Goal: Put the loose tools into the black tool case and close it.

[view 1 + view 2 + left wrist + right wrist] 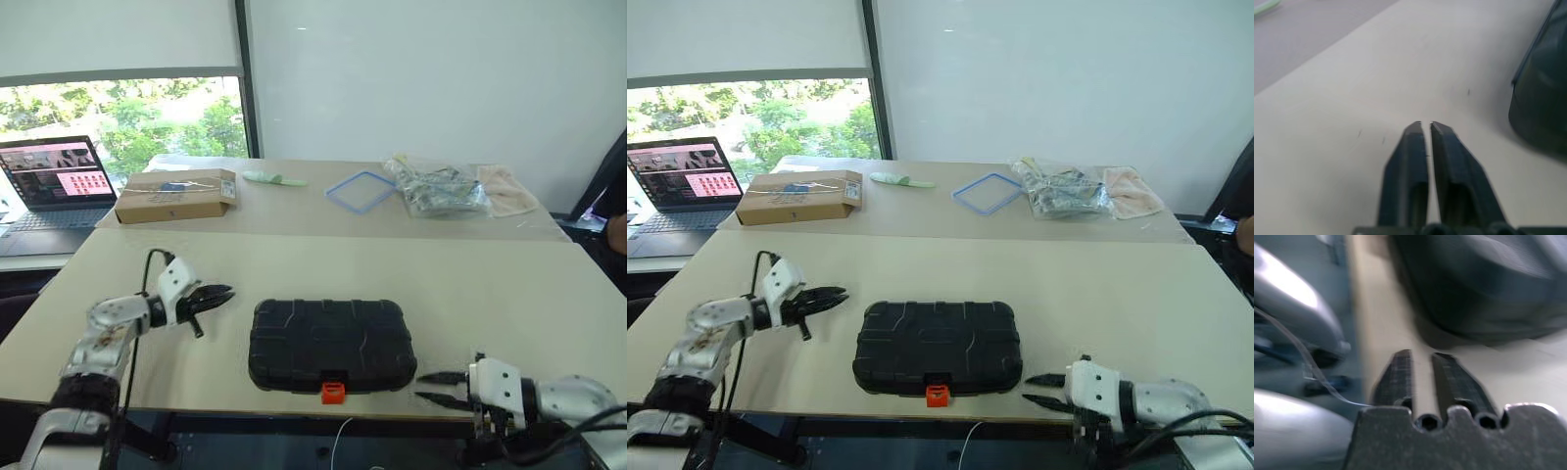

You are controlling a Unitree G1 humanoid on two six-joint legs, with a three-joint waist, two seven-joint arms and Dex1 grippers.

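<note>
The black tool case (328, 343) lies flat near the table's front edge. Its ribbed lid is down and a small orange latch (333, 393) sits at its front middle. No loose tools are in view. My left gripper (223, 294) hovers just left of the case, pointing at its left end, fingers shut and holding nothing. In the left wrist view its fingers (1413, 147) nearly touch, and the case (1542, 112) is off to one side. My right gripper (423, 387) is low at the table's front edge, right of the case. It points at the case (1484, 284), fingers partly open, nothing between them.
On the far table are a brown cardboard box (176, 196), a green item (274, 178), a blue square frame (361, 191) and a clear bag of parts (441, 188). An open laptop (54, 181) stands at the far left. Bare tabletop (490, 284) surrounds the case.
</note>
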